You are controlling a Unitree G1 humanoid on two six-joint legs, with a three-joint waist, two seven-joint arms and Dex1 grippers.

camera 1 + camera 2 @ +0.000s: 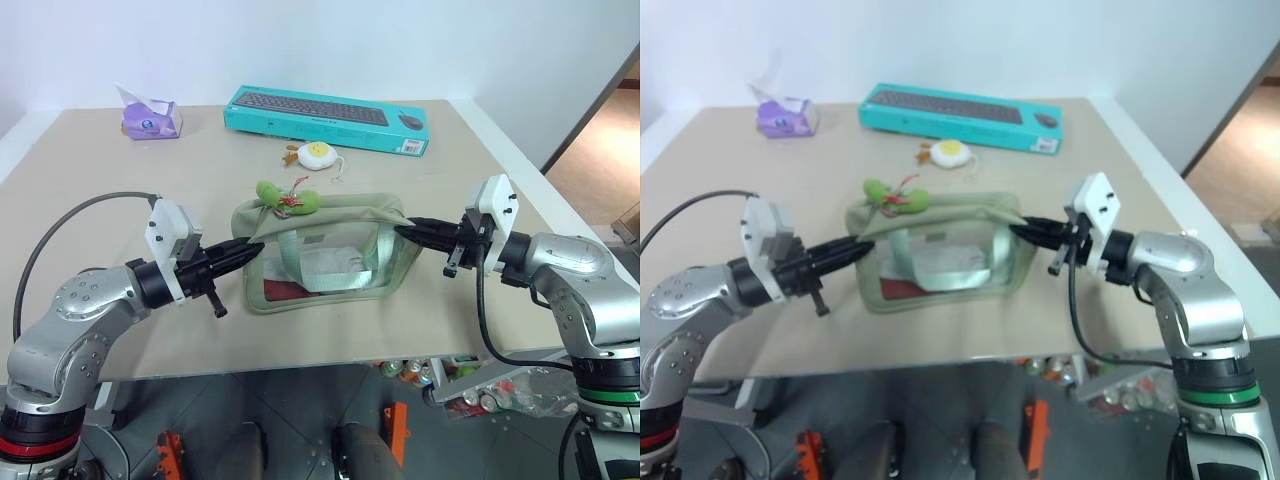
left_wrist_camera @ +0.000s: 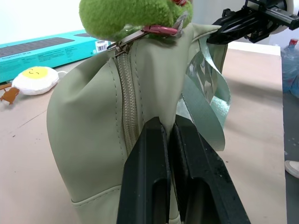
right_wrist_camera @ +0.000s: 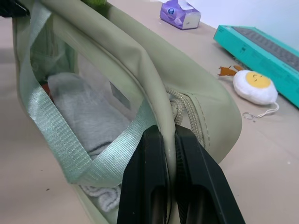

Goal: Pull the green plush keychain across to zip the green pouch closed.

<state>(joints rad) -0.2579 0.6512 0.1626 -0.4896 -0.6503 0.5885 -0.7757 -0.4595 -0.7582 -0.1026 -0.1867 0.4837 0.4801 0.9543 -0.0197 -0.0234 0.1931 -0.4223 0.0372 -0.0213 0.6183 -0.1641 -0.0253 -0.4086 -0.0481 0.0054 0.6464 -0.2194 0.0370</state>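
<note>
The green pouch [image 1: 345, 208] stands upright mid-table, its clear front panel showing folded cloth inside. The green plush keychain [image 1: 285, 197] lies on top at the pouch's left end, hooked to the zipper pull [image 2: 140, 35]. My left gripper [image 1: 252, 248] points level at that left end and is shut on the pouch fabric [image 2: 93, 121] just beside the zipper. My right gripper [image 1: 403, 230] is shut on the pouch's rim at the right end; in the right wrist view the fabric edge [image 3: 140, 60] runs down between its fingers [image 3: 149, 154].
A teal keyboard box [image 1: 325, 117] lies at the back of the table [image 1: 100, 200]. A white-and-yellow egg plush [image 1: 317, 153] sits between it and the pouch. A purple tissue pack [image 1: 150, 118] is at the back left. The table's front edge runs just below the pouch.
</note>
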